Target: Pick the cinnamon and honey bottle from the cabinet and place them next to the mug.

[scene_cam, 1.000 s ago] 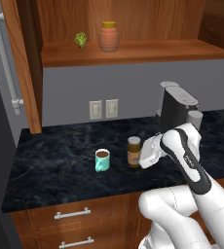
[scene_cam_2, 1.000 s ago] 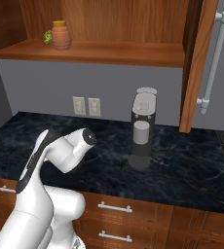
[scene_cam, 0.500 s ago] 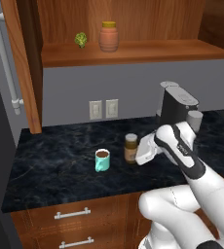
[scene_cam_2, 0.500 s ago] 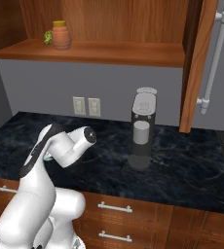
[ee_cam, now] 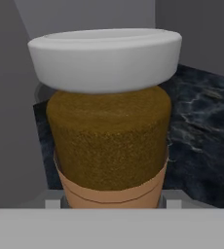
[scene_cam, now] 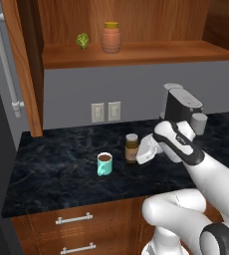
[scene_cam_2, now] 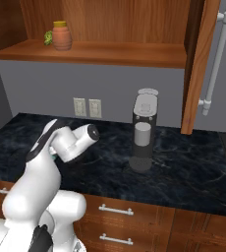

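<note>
The cinnamon [scene_cam: 132,148], a slim dark brown jar with a pale lid, is held upright just right of the teal mug [scene_cam: 104,163] over the black counter, a small gap apart. My gripper [scene_cam: 137,155] is shut on its right side. In the hand view the cinnamon [ee_cam: 109,141] looms very close and hides the fingertips. I cannot tell whether its base touches the counter. The honey bottle [scene_cam: 111,37], orange with a yellow lid, stands on the cabinet shelf [scene_cam: 151,51] and appears again at top left [scene_cam_2: 62,35] in the right base view.
A small green item [scene_cam: 82,41] sits left of the honey bottle. A dark coffee machine [scene_cam: 181,107] stands behind the arm at the wall. The open cabinet door [scene_cam: 24,64] hangs at left. Drawers with silver handles [scene_cam: 74,218] run below the counter edge.
The arm has carried the cinnamon slightly to the left, closer to the mug, and its wrist has turned a little. The honey bottle has stayed on the shelf.
</note>
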Available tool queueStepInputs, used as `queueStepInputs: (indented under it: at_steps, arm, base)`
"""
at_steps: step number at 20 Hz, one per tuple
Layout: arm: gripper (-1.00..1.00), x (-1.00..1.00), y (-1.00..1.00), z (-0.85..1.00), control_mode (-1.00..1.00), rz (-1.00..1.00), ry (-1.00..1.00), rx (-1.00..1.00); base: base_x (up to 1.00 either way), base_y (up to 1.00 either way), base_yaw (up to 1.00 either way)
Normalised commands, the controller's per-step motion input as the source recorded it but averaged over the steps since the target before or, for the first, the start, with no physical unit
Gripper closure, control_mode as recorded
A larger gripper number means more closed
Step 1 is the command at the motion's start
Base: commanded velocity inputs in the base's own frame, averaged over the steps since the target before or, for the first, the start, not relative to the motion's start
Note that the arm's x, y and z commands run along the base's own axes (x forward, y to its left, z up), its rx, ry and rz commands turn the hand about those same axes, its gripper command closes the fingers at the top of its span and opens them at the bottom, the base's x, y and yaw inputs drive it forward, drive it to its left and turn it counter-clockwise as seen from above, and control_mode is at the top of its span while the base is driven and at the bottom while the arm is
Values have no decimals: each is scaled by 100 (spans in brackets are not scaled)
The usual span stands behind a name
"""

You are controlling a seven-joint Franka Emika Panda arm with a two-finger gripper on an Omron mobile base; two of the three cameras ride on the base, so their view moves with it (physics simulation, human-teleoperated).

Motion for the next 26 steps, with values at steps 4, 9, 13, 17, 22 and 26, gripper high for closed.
queueStepInputs:
  at_steps: [4,9,13,17,22,26]
  arm:
    - [100,6,17,-21,-100,0,3,0]
    - [100,4,22,-42,-100,0,4,0]
    - [100,0,-4,-37,-100,-1,0,0]
    - [100,1,0,-30,-100,0,0,0]
    - [100,13,0,-11,-100,0,0,0]
    - [100,18,0,-6,-100,0,0,0]
  base:
    - [0,0,0]
    - [0,0,0]
    - [0,0,0]
    - [0,0,0]
    - [0,0,0]
    - [0,0,0]
